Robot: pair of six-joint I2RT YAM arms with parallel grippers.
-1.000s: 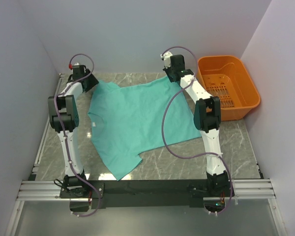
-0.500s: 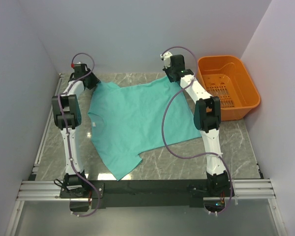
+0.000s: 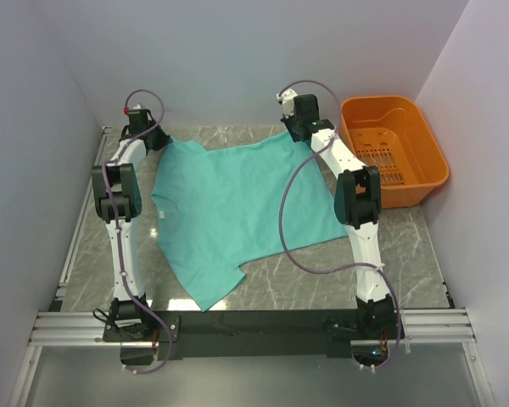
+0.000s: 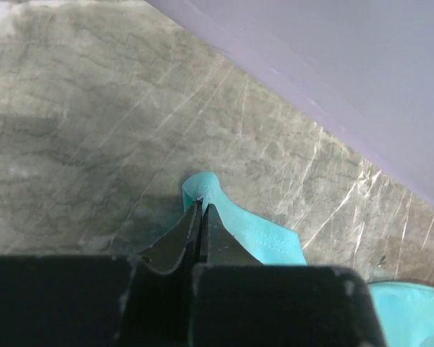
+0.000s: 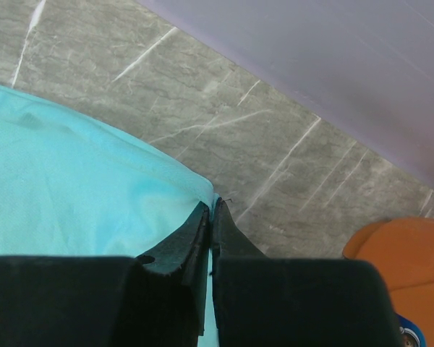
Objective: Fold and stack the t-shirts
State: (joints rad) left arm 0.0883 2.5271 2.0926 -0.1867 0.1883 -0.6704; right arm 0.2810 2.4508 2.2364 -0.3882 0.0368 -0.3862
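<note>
The turquoise t-shirt (image 3: 237, 212) is lying spread out flat on the grey marbled counter (image 3: 322, 280), filling the centre of the top view. Its neck opening is facing the left edge of the frame, and one sleeve is pointing toward the lower centre.

The left hand (image 3: 159, 140) is reaching to the upper left of the top view, at the shirt's far left corner. In the left wrist view its fingers are pressing together, grasping a small peak of turquoise cloth that is sticking up between the tips.

The right hand (image 3: 290, 131) is sitting at the upper centre of the top view, over the shirt's far right corner. In the right wrist view its fingers are clenching on the very edge of the cloth, with bare counter showing beyond them.

An orange plastic basket (image 3: 399, 148) is standing in the upper right of the top view, near the shirt's right edge, with the right arm passing between them.
</note>
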